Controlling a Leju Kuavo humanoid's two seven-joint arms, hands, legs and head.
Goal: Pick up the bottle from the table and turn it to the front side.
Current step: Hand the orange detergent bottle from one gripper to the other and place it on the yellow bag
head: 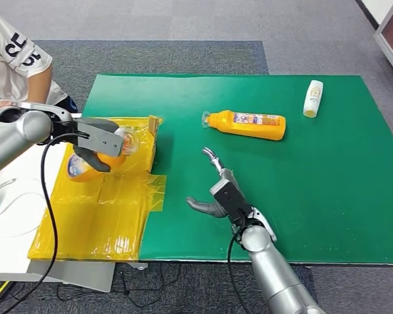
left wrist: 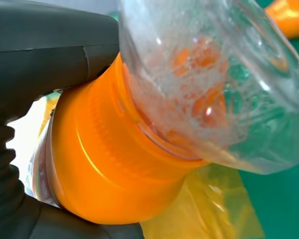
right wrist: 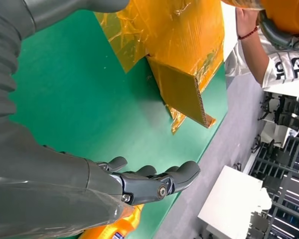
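My left hand (head: 98,140) grips an orange bottle (head: 90,163) above the yellow-taped cardboard (head: 100,216) at the table's left. In the left wrist view the bottle's orange body (left wrist: 102,164) and clear cap end (left wrist: 216,84) sit between my thumb and fingers. A second orange bottle (head: 247,124) lies on its side on the green mat (head: 293,196), clear cap pointing left. My right hand (head: 219,193) hovers open over the mat, nearer me than that bottle, with its fingers (right wrist: 155,181) spread and holding nothing.
A small white bottle (head: 312,98) lies at the mat's far right. A person in a white shirt (head: 16,59) sits at the far left, arm (right wrist: 253,40) near the cardboard. A raised cardboard flap (right wrist: 182,94) stands at the mat's edge. Cables trail below the table.
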